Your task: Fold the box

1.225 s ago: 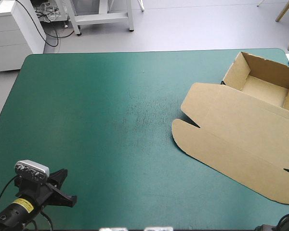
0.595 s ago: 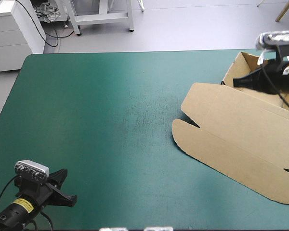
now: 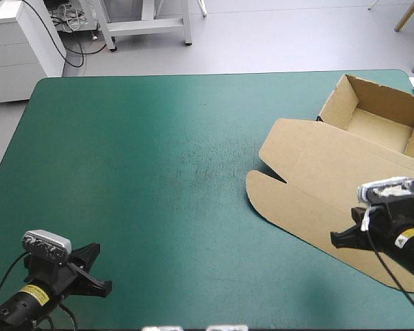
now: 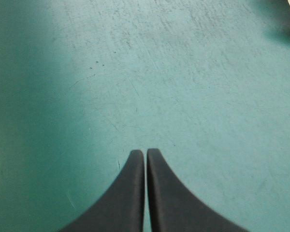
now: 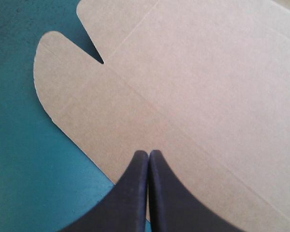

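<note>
The brown box [image 3: 345, 186] lies at the table's right side. Its tray [image 3: 376, 114] stands open with raised walls at the far right, and its lid [image 5: 193, 82] is spread flat toward the middle. A rounded flap with a notch [image 5: 94, 55] ends the lid on the left. My right gripper [image 3: 339, 239] hovers over the lid's near edge, shut with nothing between the fingers; in its own view the right gripper [image 5: 148, 152] points across the flat board. My left gripper [image 3: 103, 281] rests at the near left corner, shut and empty, and the left gripper [image 4: 145, 152] faces bare teal-green cover.
The teal-green cover [image 3: 145, 172] stretches bare from the left edge to the lid. The tray's far wall stands close to the table's far right corner [image 3: 400, 72].
The right arm was only partly in view at the near right corner, then appeared over the tray at the far right, and now sits near the lid's front edge with its fingers shut. The left arm stayed put.
</note>
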